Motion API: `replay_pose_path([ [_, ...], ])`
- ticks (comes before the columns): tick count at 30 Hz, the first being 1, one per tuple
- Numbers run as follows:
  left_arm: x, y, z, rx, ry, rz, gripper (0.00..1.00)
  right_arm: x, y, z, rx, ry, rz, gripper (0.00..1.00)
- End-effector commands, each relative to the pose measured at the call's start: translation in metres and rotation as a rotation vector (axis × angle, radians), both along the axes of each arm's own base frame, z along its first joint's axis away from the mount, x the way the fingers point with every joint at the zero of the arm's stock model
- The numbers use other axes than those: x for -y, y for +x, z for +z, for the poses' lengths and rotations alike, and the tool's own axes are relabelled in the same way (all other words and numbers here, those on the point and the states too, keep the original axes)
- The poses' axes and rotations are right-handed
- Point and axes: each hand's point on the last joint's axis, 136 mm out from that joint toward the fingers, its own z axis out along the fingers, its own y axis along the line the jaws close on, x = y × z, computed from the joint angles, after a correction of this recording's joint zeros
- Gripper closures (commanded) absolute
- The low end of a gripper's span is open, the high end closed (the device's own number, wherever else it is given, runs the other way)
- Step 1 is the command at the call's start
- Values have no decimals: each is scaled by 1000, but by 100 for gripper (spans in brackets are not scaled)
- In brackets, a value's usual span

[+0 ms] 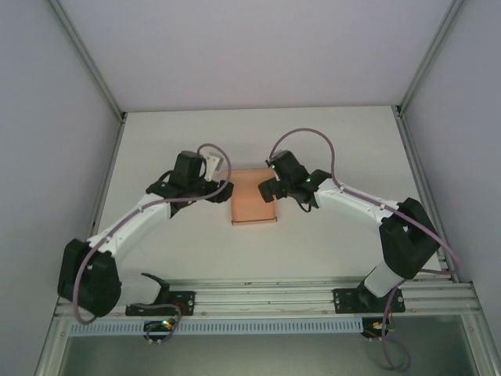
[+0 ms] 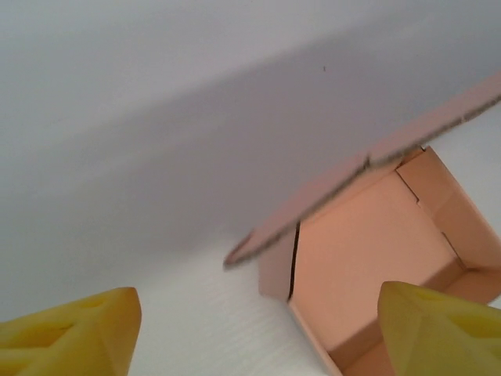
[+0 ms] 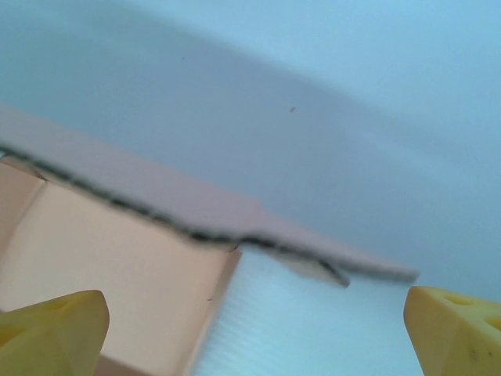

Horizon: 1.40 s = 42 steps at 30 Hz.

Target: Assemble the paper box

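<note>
**Item 1: paper box**. Salmon-pink thin card, small, rectangular, part-assembled.
- Loc.: ctr of the white surface, resting flat between the two arms.
- Cond.: tray walls are up. The wide lid flap stands raised and tilted over the open inside, not tucked in. The flap's raw cut edge shows dark in both wrist views.
- Reason, as judged: the body looks formed, so closing the lid is prob. the step left, and the flap stands free for that.

**Item 2: left gripper**. Sits just beside the box's far-left corner.
- Yellow fingers are spread wide w/ nothing between them, and no contact w/ the card can be seen.
- In the left wrist view the box lies ahead and to the right.
- Prob. placed to steady that side or nudge the flap.

**Item 3: right gripper**. Sits at the box's right edge.
- Yellow fingers are spread wide and pinch nothing. The flap edge runs across above them.
- Prob. lined up to take the flap and fold it down.

**Markings:** no brand, label, print or writing legible on the card, fingers or surface.
</note>
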Motion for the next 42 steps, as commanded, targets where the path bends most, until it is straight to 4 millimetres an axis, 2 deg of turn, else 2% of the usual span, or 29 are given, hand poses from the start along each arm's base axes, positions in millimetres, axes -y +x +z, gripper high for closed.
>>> replay_pose_path([
  [1,8,8,2,17,43,-75,35,-19,14,5,32,-42,239,3],
  [3,12,12,1,8,46,-86,54,-15,20,2,-11,-36,255,7],
  [6,16,16,1,9,47,-98,69,-17,23,3,-46,5,281,19],
  [7,17,17,1,12,45,-101,75,-17,24,3,-49,7,284,27],
  [9,19,19,-1,9,41,-100,85,-17,24,3,-62,4,275,51],
  [12,21,20,-8,-16,36,-98,97,-12,20,5,-85,-4,247,74],
  [13,22,20,-9,-21,36,-94,100,-9,20,5,-81,-10,228,77],
  [17,20,24,-11,-32,27,-43,100,-1,24,9,-76,-5,138,92],
  [21,18,30,1,-27,-14,63,100,0,34,23,-36,67,-12,98],
  [26,23,36,23,3,-127,184,100,-16,44,53,50,266,-210,97],
  [29,32,39,25,1,-203,228,100,-25,52,62,80,387,-298,97],
  [36,47,40,5,-15,-169,258,100,-34,67,56,59,533,-425,95],
  [42,49,39,-20,-43,-135,273,100,-39,63,33,60,518,-438,98],
])
